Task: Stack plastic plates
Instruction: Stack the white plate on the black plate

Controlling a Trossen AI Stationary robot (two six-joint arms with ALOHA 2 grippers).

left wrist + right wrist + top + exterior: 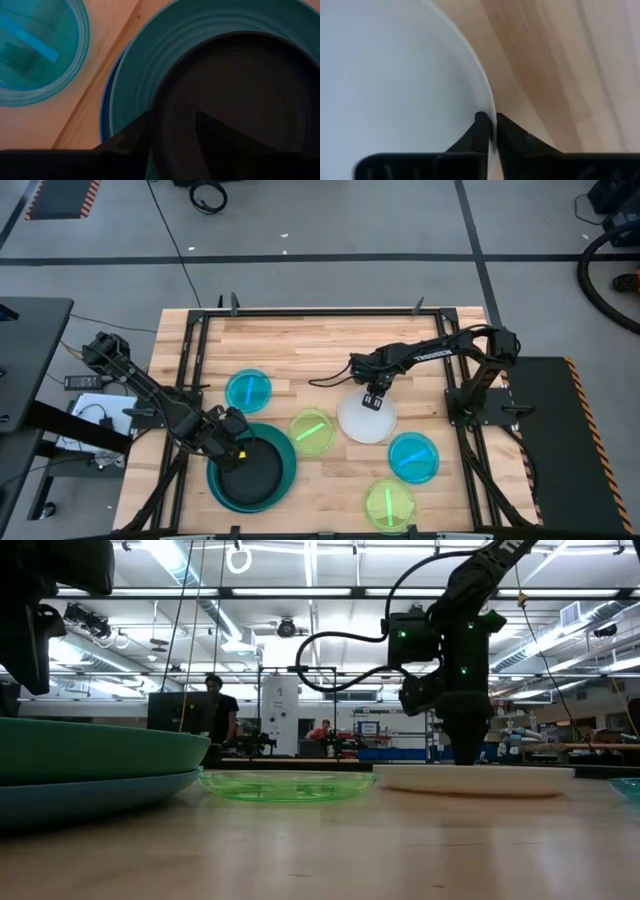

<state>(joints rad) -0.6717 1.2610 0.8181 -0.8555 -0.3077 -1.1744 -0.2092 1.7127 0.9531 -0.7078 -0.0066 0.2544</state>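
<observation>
A black plate (250,472) lies inside a teal plate (150,60), which lies on a blue plate (90,798) near the table's near left. My left gripper (237,442) is open at this stack's left rim, one finger inside the black plate's rim (154,125) and one outside. My right gripper (374,398) is shut on the white plate (366,422) at mid-table. Two translucent cyan plates (248,390) (413,457) and two lime-green plates (312,432) (388,503) rest flat on the wood. My right gripper pinches the white plate's far rim (489,107) between its two fingers (481,131), one over the plate's inner side and one outside it. It comes from above, pointing down. The plate (475,780) looks level, low on the table.
A black metal frame (300,313) runs around the wooden table top. The lime-green plate (285,785) lies between the stack and the white plate. Bare wood stretches along the far side (320,345). People stand in the room beyond the table.
</observation>
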